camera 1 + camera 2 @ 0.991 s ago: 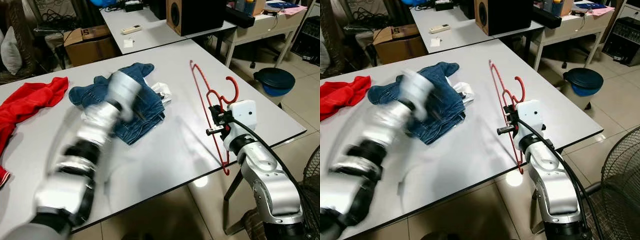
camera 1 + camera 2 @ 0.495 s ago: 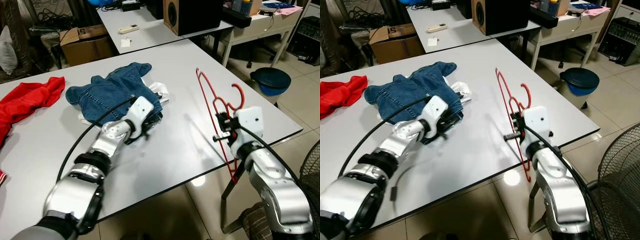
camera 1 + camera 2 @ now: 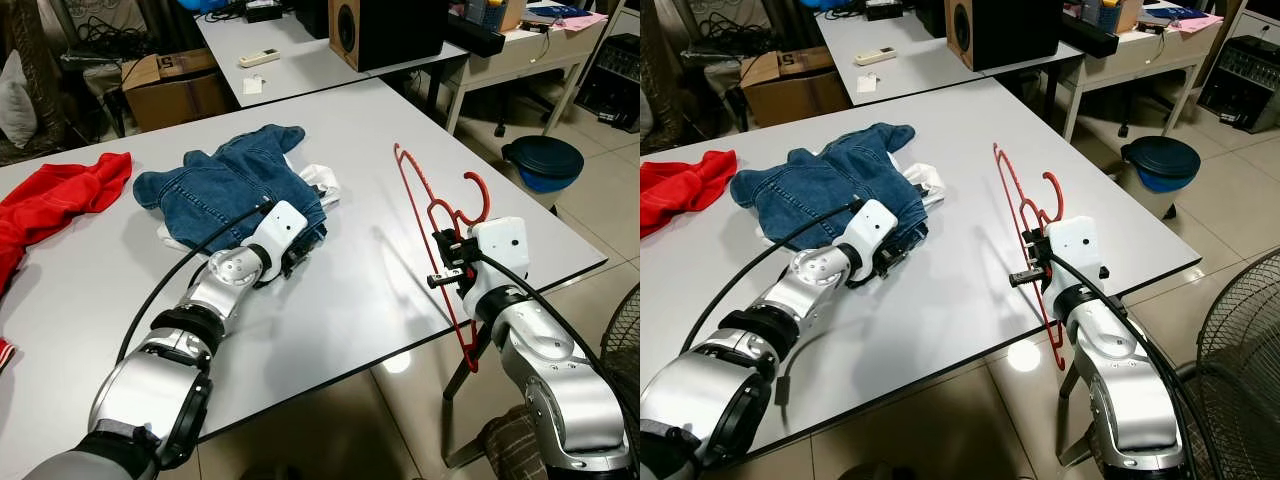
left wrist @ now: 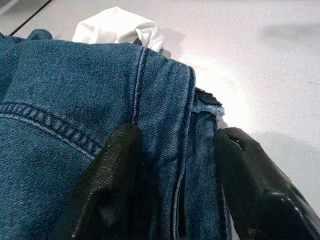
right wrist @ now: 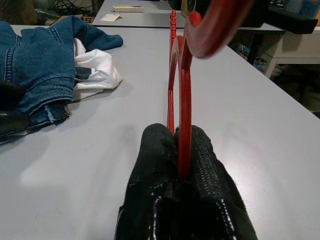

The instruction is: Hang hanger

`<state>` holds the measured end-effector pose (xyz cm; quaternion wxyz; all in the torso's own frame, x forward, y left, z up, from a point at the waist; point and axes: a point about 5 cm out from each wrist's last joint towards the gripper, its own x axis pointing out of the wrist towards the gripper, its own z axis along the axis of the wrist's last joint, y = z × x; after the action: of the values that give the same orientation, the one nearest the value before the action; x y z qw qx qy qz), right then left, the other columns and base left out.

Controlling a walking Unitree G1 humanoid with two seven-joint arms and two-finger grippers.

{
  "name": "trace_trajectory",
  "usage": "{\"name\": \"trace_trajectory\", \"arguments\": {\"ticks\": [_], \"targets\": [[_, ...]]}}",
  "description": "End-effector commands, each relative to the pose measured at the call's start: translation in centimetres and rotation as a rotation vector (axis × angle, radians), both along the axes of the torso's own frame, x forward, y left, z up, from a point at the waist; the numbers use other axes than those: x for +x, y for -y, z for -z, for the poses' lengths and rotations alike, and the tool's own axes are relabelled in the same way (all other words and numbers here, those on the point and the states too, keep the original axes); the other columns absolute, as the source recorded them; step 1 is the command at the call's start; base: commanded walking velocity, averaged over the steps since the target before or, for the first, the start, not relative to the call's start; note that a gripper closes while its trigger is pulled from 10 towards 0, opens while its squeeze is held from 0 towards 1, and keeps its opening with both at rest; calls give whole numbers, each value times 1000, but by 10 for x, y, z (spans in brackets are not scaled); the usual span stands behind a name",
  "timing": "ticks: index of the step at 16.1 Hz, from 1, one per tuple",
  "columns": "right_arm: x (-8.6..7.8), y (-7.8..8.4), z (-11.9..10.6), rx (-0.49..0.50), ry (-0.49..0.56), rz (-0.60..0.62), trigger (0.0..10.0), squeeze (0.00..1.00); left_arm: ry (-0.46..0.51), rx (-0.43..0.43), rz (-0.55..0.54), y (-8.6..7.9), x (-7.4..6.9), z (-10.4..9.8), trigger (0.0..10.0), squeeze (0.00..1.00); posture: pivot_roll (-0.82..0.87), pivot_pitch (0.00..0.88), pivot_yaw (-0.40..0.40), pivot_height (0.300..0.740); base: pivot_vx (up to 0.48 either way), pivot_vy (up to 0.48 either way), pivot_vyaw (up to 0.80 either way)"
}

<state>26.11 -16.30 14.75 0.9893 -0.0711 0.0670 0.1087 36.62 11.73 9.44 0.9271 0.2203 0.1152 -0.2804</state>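
Observation:
A red hanger point(image 3: 413, 178) stands upright on edge over the right side of the white table point(image 3: 350, 290). My right gripper point(image 3: 447, 255) is shut on its frame beside the hook, and the black fingertips point(image 5: 160, 150) pinch the red bar point(image 5: 185, 100) in the right wrist view. Folded blue jeans point(image 3: 225, 185) lie mid-table on a white cloth point(image 3: 322, 180). My left gripper point(image 3: 295, 250) is open at the near corner of the jeans. One finger point(image 4: 112, 175) rests on the denim and the other lies beside the folded edge.
A red garment point(image 3: 60, 200) lies at the table's left end. Behind stand a second table with a black speaker point(image 3: 385, 30) and a cardboard box point(image 3: 175, 85). A blue bin point(image 3: 545, 160) sits on the floor at the right, a fan grille point(image 3: 1240, 330) nearer.
My left arm swung in fast from above the jeans and settled with its gripper at their near corner. The right gripper still holds the hanger, nearly unmoved.

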Motion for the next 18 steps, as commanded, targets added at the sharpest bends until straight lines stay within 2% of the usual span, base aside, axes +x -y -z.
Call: {"name": "trace_trajectory", "arguments": {"ticks": [1, 2, 5, 7, 11, 13, 15, 18], "targets": [[0, -3, -6, 3, 15, -19, 10000, 0, -1, 19, -27, -2, 4, -4, 10000, 251, -121, 0, 76, 740, 0, 0, 0], [0, -3, -6, 2, 15, -22, 10000, 0, -5, 57, -40, -4, 3, -1, 10000, 0, -125, 0, 78, 740, 0, 0, 0], [0, -3, -7, 0, 18, -24, 10000, 0, 20, 146, -117, -13, 4, 3, 10000, 0, -131, 0, 81, 740, 0, 0, 0], [0, -4, -7, -2, 21, -25, 10000, 0, 18, 126, -159, -16, 5, 4, 10000, 0, -136, 0, 83, 740, 0, 0, 0], [1, -5, -8, -5, 27, -31, 10000, 0, -164, 83, -118, -14, -8, 26, 10000, 0, -146, 0, 93, 740, 0, 0, 0], [2, -5, -8, -8, 31, -30, 10000, 0, -217, 31, -93, -12, -12, 31, 0, 0, -149, 0, 96, 740, 0, 0, 0], [2, -5, -9, -9, 34, -30, 10000, 0, -238, 18, -78, -12, -14, 33, 0, 0, -151, 0, 97, 740, 0, 0, 0], [4, -6, -10, -12, 41, -34, 10000, 0, -221, 9, -108, -19, -13, 31, 0, 0, -160, 0, 103, 740, 0, 0, 0]]}}
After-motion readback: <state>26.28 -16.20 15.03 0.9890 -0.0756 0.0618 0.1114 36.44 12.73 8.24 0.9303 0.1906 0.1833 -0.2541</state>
